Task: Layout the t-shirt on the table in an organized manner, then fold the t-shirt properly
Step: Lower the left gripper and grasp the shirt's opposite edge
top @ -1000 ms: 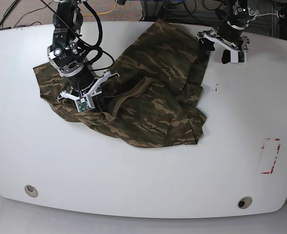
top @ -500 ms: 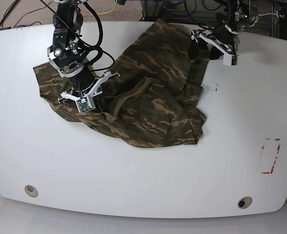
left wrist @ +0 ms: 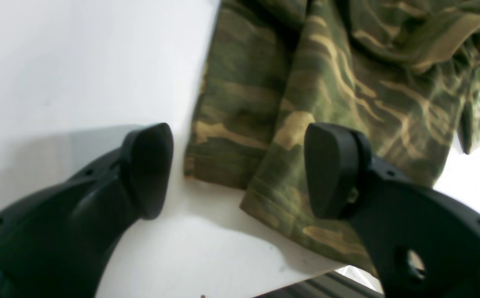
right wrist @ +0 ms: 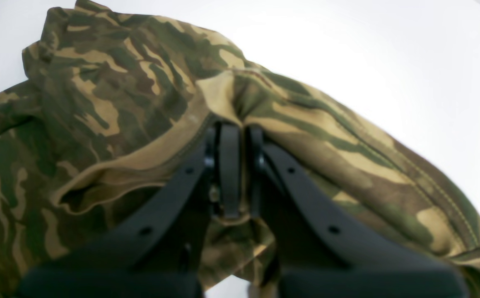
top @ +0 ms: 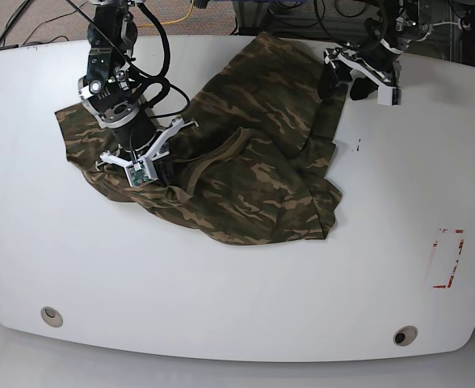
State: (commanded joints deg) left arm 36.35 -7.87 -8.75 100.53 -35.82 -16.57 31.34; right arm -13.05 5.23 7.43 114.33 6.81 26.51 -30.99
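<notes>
Two arms reach over the table (top: pixel 237 291). Leftmost in the base view, the right gripper (top: pixel 153 166) angles down, pinched tight on the t-shirt (top: pixel 254 162) near its tan collar. Farther right, the left gripper (top: pixel 346 77) hovers spread wide at the shirt's far corner.

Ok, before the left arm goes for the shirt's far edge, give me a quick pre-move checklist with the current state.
1. Right gripper shut on the t-shirt at the tan collar fold: ok.
2. Left gripper open, nothing between its pads: ok.
3. Left gripper over the shirt's edge near the table rim: ok.
4. T-shirt laid flat: not ok, bunched and folded over itself.
5. Cloth hanging off the far table edge: cannot tell.
</notes>
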